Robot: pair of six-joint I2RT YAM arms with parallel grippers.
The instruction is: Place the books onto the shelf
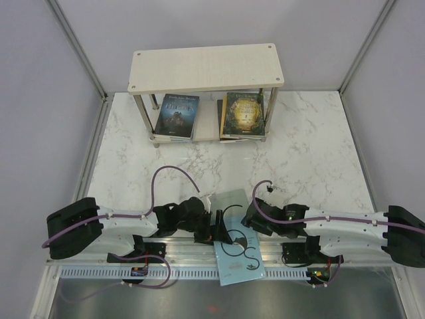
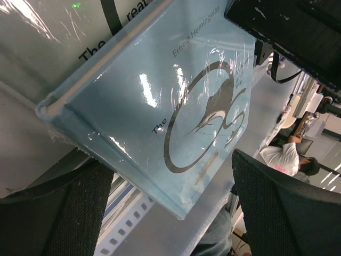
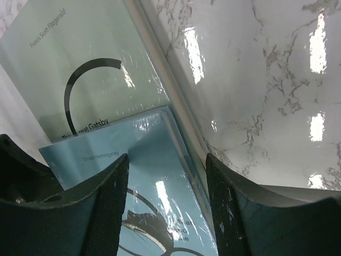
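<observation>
two books lie overlapped at the six o'clock edge of the counter (image 1: 312,159): a pale green gatsby book (image 1: 234,199) and, atop its near end, a pale blue hemingway book (image 1: 240,260) reaching out over the rail. the left gripper (image 2: 169,160), at nine o'clock of them, stands wide open, with the blue cover showing between its fingers. the right gripper (image 3: 168,160), at three o'clock, hangs open over the same cover. at twelve o'clock the shelf (image 1: 206,66) carries a dark blue book (image 1: 176,114) and a dark green book (image 1: 243,113) on its lower board.
</observation>
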